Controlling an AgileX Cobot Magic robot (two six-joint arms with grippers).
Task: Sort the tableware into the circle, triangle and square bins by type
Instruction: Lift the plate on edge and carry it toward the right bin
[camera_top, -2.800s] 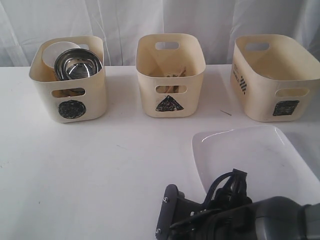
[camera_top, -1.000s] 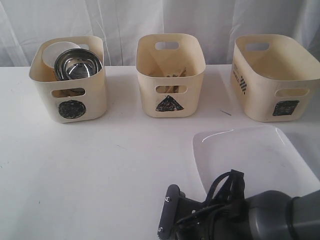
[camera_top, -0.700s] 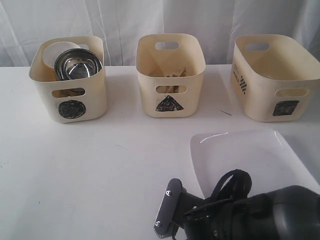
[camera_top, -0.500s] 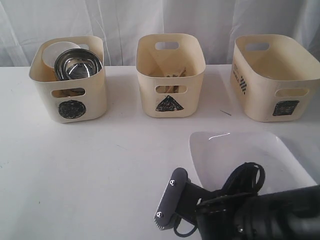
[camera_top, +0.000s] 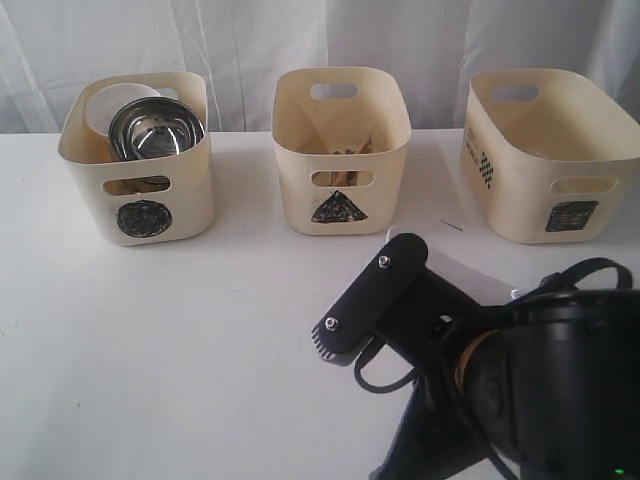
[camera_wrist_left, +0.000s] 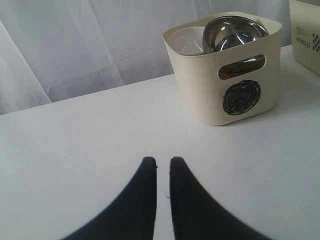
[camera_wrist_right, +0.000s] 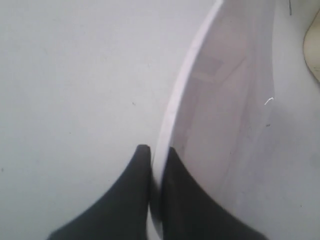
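Right wrist view — my right jaws clamp the rim of the square white plate (camera_wrist_right: 220, 125), near the square bin (camera_top: 550, 150); left jaws almost closed — empty.

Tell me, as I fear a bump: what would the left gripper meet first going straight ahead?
Likely nothing near: the left gripper points over bare table toward the curtain. The circle bin stands off to one side of that line, though depth is unclear.
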